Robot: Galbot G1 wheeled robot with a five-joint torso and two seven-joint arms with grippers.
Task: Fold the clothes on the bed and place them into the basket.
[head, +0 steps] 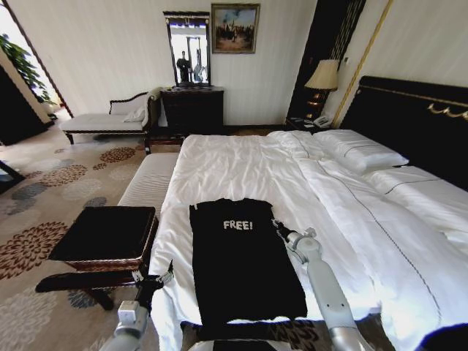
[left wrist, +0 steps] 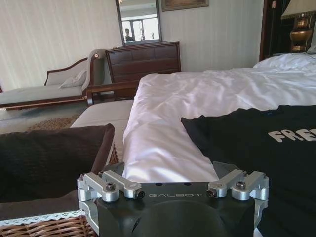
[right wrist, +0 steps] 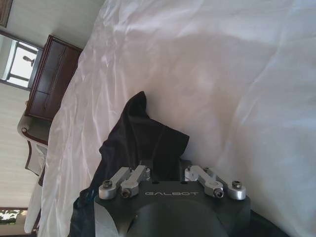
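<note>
Right end effector [head: 276,224] closing on black T-shirt [head: 241,263] sleeve edge atop bed [head: 241,164]; left end effector [head: 155,281] open.

T-shirt [head: 241,263] on bed [head: 241,164], basket [head: 106,238] left

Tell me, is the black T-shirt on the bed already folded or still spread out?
Partly folded: the T-shirt lies as a narrow rectangle, sleeves tucked in, "FREE!" facing up. The right hand is at its upper right corner, where the fabric bunches up.

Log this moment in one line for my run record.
right end effector: closing on black FREE! T-shirt sleeve | left end effector: beside white bed edge | brown wicker basket: left
</note>
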